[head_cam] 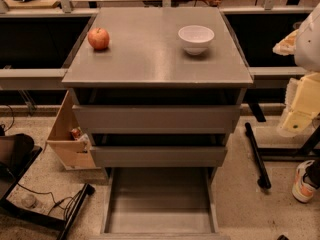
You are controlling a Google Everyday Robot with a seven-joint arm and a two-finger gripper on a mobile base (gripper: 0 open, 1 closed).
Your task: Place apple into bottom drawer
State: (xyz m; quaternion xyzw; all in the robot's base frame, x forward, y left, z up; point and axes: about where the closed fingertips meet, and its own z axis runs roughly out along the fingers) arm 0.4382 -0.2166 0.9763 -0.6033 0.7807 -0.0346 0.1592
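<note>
On cabinet [150,59] – apple [98,38] | bottom drawer [160,204] open | jaws – right edge

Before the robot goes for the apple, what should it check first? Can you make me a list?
1. Apple sits in the open on the cabinet top, back left: ok.
2. Bottom drawer is pulled open: ok.
3. Room in that drawer for the apple, only grey floor shows: ok.
4. White bowl stands apart from the apple, on the right side: ok.
5. Gripper is close to the apple: not ok. It hangs at the right edge of the view, beside the cabinet, on the far side from the apple.
</note>
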